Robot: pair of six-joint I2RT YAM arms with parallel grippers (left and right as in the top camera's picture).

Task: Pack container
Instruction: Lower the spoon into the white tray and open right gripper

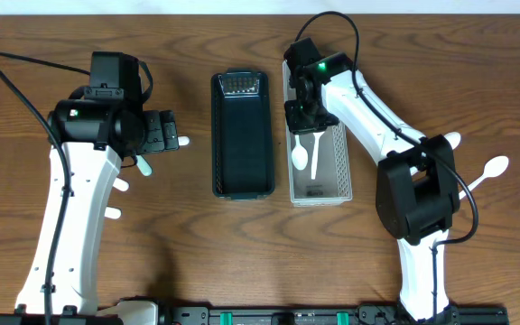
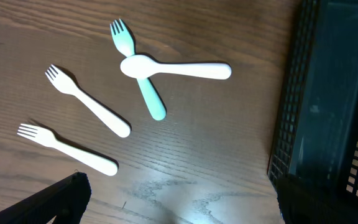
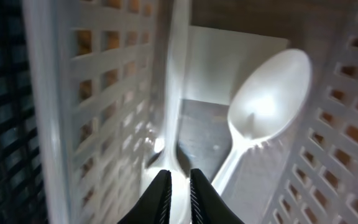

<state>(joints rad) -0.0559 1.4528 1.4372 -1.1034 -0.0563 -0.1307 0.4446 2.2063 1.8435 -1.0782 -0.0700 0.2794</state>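
Note:
My right gripper [image 1: 303,113] is down inside the white basket [image 1: 343,171]. In the right wrist view its jaws [image 3: 179,186] are shut on the handle of a white utensil [image 3: 178,158]. A white spoon [image 3: 269,93] lies beside it on the basket floor and also shows in the overhead view [image 1: 301,155]. My left gripper [image 1: 165,135] is open and empty above the table, left of the black basket [image 1: 242,181]. In the left wrist view [image 2: 179,214] a teal fork [image 2: 143,84], a white spoon [image 2: 185,68] across it and two white forks [image 2: 89,102] [image 2: 67,149] lie loose.
The black basket [image 2: 291,124] stands right beside the left gripper's right finger. Two more white utensils [image 1: 486,173] [image 1: 454,139] lie on the table to the right of the right arm. The arm bases stand at the table's front edge.

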